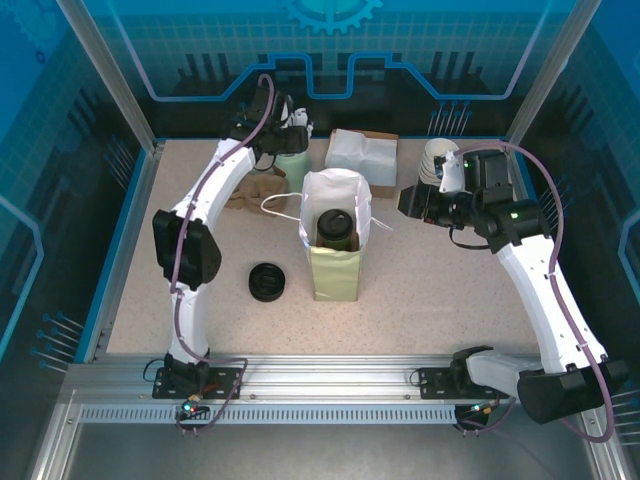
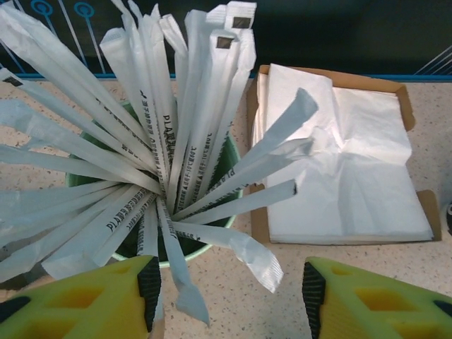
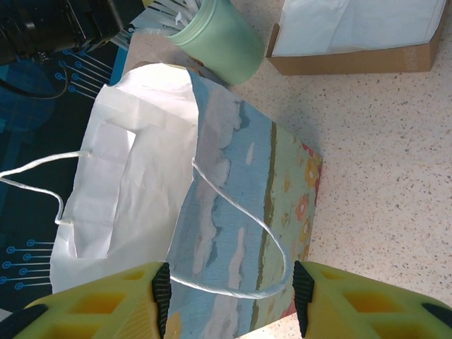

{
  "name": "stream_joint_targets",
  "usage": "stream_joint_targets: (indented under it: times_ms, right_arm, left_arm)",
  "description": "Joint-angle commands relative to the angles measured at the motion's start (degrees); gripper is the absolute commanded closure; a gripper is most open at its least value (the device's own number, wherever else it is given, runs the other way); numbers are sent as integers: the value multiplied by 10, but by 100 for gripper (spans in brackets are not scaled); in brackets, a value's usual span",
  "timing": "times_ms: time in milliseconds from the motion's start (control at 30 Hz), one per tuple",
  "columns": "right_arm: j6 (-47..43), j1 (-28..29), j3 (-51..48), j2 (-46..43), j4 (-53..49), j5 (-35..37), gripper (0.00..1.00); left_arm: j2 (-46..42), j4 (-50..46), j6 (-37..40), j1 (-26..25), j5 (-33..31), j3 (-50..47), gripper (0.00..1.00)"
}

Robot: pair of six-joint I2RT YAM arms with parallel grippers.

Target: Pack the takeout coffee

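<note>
The takeout coffee (image 1: 336,226) stands inside the open paper bag (image 1: 334,274) at mid-table; its black lid shows from above. My right gripper (image 1: 405,203) hovers just right of the bag. In the right wrist view it (image 3: 232,300) is open, with the bag's string handle (image 3: 272,240) looped between the fingers against the bag's painted side (image 3: 233,183). My left gripper (image 1: 290,140) is at the back over a green cup of wrapped straws (image 2: 212,152). There it (image 2: 230,296) is open, with loose straw ends hanging between the pads.
A cardboard tray of white napkins (image 1: 362,155) sits behind the bag, also in the left wrist view (image 2: 339,162). A low black pile of lids (image 1: 268,281) lies left of the bag. A stack of white-rimmed cups (image 1: 437,160) stands at the back right.
</note>
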Motion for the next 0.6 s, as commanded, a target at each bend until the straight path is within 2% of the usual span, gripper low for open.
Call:
stream_joint_targets:
  times_ms: [0, 267, 567]
  right_arm:
    - [-10, 4, -7, 1, 15, -4, 50]
    - [-8, 4, -19, 1, 21, -5, 50]
    - [-13, 4, -21, -2, 20, -6, 49]
  left_arm:
    - [12, 9, 17, -2, -17, 25, 47]
    - [35, -9, 25, -2, -32, 51, 60]
    - [40, -12, 28, -2, -48, 52, 60]
